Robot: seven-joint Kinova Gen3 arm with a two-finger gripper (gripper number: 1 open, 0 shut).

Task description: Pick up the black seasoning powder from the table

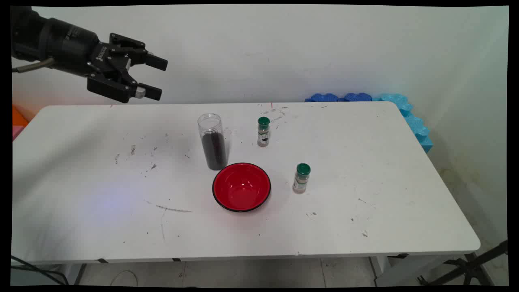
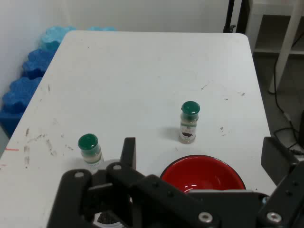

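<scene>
A white table (image 1: 101, 194) fills most of the main view, its top scuffed with dark marks. Behind its far right corner, blue foam pieces (image 1: 399, 105) lie against the wall.

The black gripper (image 1: 156, 77) hangs in the air above the table's far left corner, pointing sideways toward the right of the main view. Its two fingers (image 1: 156, 62) are spread apart with nothing between them. It touches nothing and is well apart from everything on the table.

A red bowl (image 1: 241, 187) with a dark rim sits upright and empty near the middle of the table. Just behind it, to the left, stands a tall clear jar (image 1: 213, 141), upright, its long axis vertical, its mouth open at the top, and dark contents filling its lower part.

Two small spice bottles with green caps stand upright: the far spice bottle (image 1: 263, 132) is right of the jar, and the near spice bottle (image 1: 301, 178) is right of the bowl. Both carry labels, but the writing cannot be read.
</scene>
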